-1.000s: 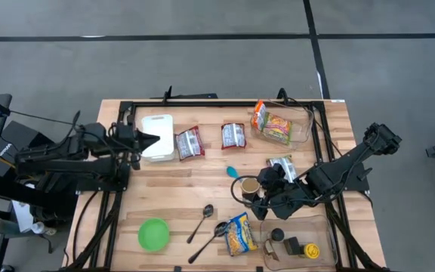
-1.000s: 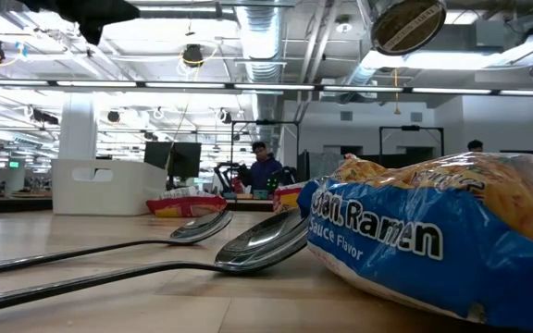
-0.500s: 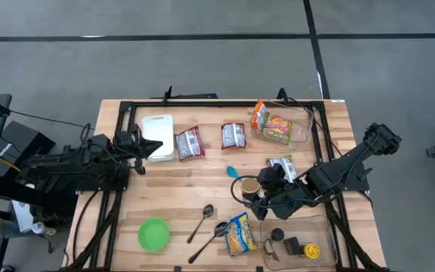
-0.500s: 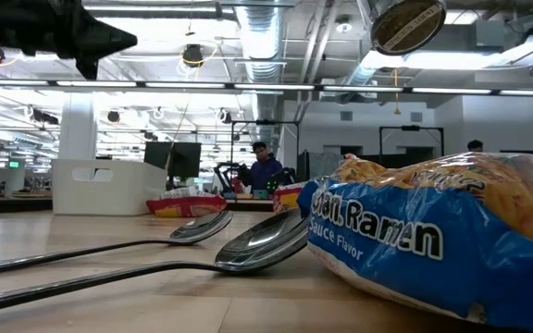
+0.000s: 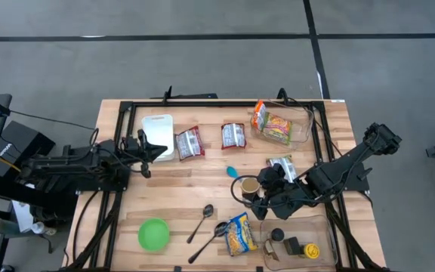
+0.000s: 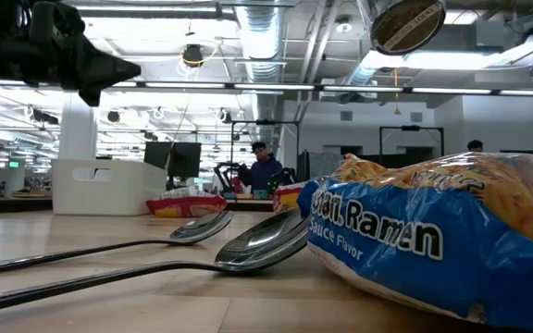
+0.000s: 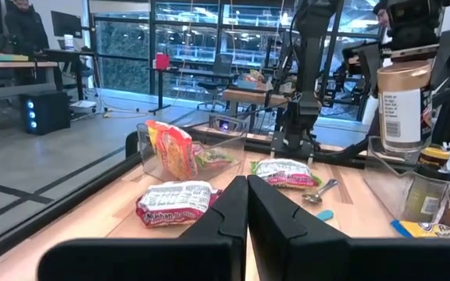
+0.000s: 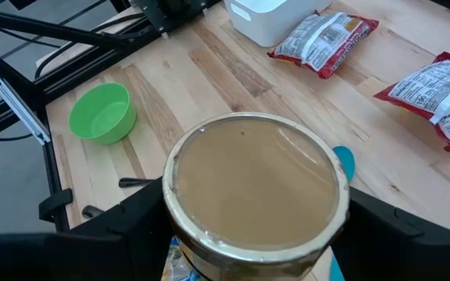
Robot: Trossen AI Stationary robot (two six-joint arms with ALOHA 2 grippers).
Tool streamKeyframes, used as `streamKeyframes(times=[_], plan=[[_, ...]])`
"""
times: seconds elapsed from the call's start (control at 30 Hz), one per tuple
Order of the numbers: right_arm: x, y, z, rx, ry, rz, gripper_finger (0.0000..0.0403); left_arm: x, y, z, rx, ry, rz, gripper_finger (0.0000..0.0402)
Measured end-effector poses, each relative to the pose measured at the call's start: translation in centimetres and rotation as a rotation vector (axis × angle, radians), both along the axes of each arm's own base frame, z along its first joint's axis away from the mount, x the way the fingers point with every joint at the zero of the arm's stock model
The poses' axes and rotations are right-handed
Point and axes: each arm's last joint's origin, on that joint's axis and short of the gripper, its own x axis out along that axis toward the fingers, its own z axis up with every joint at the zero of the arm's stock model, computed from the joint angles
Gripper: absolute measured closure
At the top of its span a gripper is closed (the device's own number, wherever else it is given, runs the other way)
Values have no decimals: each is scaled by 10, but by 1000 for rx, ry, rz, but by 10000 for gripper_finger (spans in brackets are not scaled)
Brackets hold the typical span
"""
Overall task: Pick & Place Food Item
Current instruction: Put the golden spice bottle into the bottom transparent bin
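Observation:
A jar [image 5: 249,187] with a tan lid and a white label hangs in my right gripper [image 8: 256,234] over the table's near right part. It also shows in the left wrist view [image 7: 403,105] and at the top of the low view [image 6: 407,23]. My left gripper [image 5: 161,149] is shut and empty, in the air by the white container [image 5: 158,136] at the left. A blue and yellow ramen packet [image 5: 240,233] lies flat on the table near the front edge. My right gripper pinches the jar between its two fingers [image 8: 143,222], which stand on opposite sides of it just below the lid [image 8: 180,234]. The fingers come from above, at a slant about halfway between straight down and level. The jar hangs about upright, lifted clear of the table.
Two red and silver packets [image 5: 189,142] [image 5: 233,135], a clear bin [image 5: 302,130] with an orange packet, a green packet [image 5: 282,164], a blue spoon [image 5: 232,171], two metal spoons [image 5: 202,221], a green bowl [image 5: 153,233] and a clear tray [image 5: 319,227] with bottles are on the table.
My left gripper has come down and moved a little toward the table's near edge and right, staying shut. My right gripper and the jar have kept still.

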Motion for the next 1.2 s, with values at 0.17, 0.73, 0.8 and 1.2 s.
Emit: streamKeyframes(times=[0.17, 0.73, 0.8, 1.2], plan=[[0, 0, 0, 0, 0, 0, 132, 0, 0, -3, -1, 11, 0, 399], [1, 1, 1, 11, -16, 2, 132, 0, 0, -3, 0, 10, -1, 399], [2, 4, 3, 21, -38, 14, 132, 0, 0, -3, -1, 9, -1, 399], [15, 19, 21, 169, -186, 265, 132, 0, 0, -3, 0, 10, -3, 399]])
